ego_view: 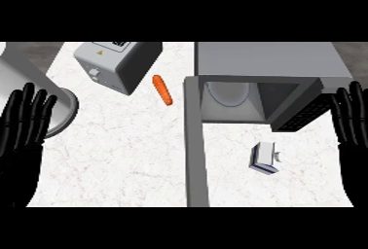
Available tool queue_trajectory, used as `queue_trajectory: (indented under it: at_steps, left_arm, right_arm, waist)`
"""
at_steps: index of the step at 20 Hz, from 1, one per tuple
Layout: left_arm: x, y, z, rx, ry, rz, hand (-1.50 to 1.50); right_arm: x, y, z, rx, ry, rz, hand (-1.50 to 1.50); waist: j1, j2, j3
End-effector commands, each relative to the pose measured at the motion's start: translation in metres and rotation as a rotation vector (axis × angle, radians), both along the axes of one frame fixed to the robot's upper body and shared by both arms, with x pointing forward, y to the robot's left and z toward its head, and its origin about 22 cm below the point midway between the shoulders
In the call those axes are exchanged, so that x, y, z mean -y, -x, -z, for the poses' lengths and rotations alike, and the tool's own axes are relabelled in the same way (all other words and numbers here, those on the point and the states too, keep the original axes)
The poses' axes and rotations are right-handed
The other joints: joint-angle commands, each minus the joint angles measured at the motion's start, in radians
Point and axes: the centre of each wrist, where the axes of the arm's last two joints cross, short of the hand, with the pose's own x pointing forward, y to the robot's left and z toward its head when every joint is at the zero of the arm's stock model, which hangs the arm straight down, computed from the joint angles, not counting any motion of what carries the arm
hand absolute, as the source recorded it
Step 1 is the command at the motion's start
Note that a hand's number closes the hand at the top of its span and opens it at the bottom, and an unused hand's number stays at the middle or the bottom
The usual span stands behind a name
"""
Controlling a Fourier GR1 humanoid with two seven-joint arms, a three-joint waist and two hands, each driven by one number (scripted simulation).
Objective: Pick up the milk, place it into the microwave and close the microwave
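The milk carton (265, 157), white with a blue base, stands upright on the marble counter, in front of the microwave's opening. The grey microwave (267, 61) stands at the back right, its cavity showing a white turntable plate (229, 93). Its door (195, 146) is swung wide open, running toward the front edge, left of the milk. My right hand (352, 121) rests open at the right edge, fingers up, to the right of the milk and apart from it. My left hand (23, 127) rests open at the left edge.
A grey toaster-like appliance (116, 62) sits at the back left, with an orange carrot (163, 90) beside it. A large light-grey cylinder (28, 82) reaches in from the upper left, its round end next to my left hand. The open door splits the counter.
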Motion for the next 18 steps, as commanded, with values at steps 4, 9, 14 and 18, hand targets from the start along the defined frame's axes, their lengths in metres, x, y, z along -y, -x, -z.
queue_trajectory:
  at_steps: [4, 9, 14, 18]
  left_arm:
    - [-0.016, 0.001, 0.002, 0.048, -0.014, -0.044, -1.50]
    - [-0.001, 0.003, 0.004, -0.085, 0.191, -0.004, -1.50]
    - [-0.013, 0.019, 0.015, -0.079, 0.192, 0.006, -1.50]
    - [-0.013, 0.037, 0.010, -0.065, 0.187, 0.011, -1.50]
  right_arm:
    - [-0.046, 0.007, -0.018, 0.039, -0.035, 0.056, -1.50]
    - [-0.088, 0.020, 0.006, -0.089, -0.161, -0.220, -1.50]
    - [-0.110, 0.031, -0.005, -0.092, -0.163, -0.230, -1.50]
    - [-0.102, 0.021, -0.005, -0.061, -0.155, -0.148, -1.50]
  waist:
    - [-0.009, 0.032, 0.016]
    - [-0.006, 0.030, 0.017]
    - [-0.009, 0.031, 0.017]
    - [-0.010, 0.032, 0.017]
